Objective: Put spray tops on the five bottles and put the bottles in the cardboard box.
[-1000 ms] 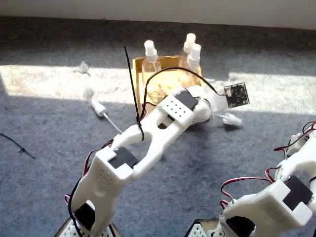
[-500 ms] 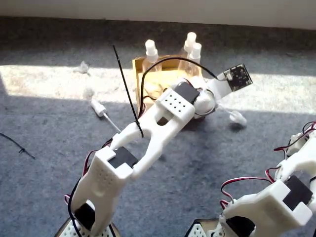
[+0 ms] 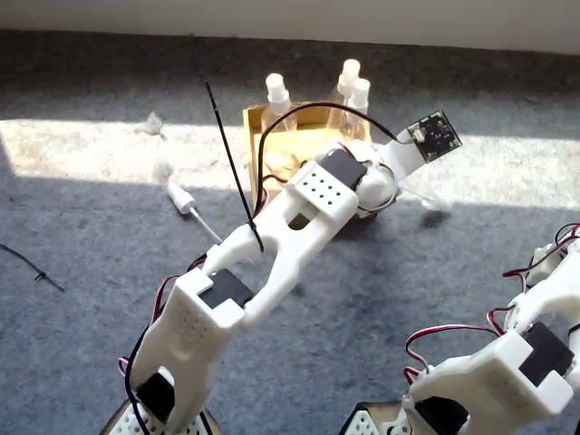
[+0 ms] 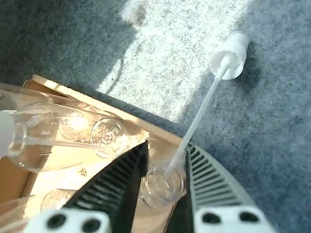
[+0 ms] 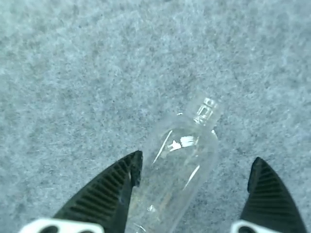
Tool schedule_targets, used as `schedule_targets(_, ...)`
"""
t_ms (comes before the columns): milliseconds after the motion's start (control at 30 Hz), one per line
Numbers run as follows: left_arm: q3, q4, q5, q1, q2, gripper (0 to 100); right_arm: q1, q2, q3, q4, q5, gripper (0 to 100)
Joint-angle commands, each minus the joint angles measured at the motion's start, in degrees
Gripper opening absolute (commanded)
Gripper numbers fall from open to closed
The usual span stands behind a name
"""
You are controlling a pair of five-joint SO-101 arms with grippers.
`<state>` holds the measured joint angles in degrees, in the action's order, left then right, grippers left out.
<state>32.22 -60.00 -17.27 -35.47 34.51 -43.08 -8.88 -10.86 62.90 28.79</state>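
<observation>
Gripping an open bottle (image 4: 163, 187) just beside the cardboard box (image 4: 53, 167), the left gripper (image 4: 166, 148) should hold it steady, I think, so the tilted spray top (image 4: 229, 57) can seat straight. The right gripper (image 5: 197, 162) stands wide around a lying bottle (image 5: 177, 160) on the surface.

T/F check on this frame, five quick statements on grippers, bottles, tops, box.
1. The left gripper is shut on a clear bottle. True.
2. That bottle's top is seated on its neck. False: only the tube of the spray top reaches into the mouth; its head is well clear of the neck.
3. The right gripper is clamped on a bottle. False: the right gripper is open, its fingers either side of a topless bottle lying on the carpet.
4. Three spray-topped bottles rise from the cardboard box. True.
5. A loose spray top lies on the carpet. True.
</observation>
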Motion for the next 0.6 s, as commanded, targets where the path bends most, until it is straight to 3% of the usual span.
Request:
schedule_targets(0, 8.9, -5.5, 2.8, 1.2, -1.6, 8, -0.2, 0.3, 0.7, -0.3, 0.7, 30.7)
schedule_targets(367, 25.8, -17.7, 3.3, 3.9, -1.6, 8, -0.2, 0.3, 0.5, -0.3, 0.7, 30.7)
schedule_targets(567, 37.3, -26.5, 4.2, 3.6, -1.6, 8, 0.2, 0.3, 0.5, -0.3, 4.8, 30.7)
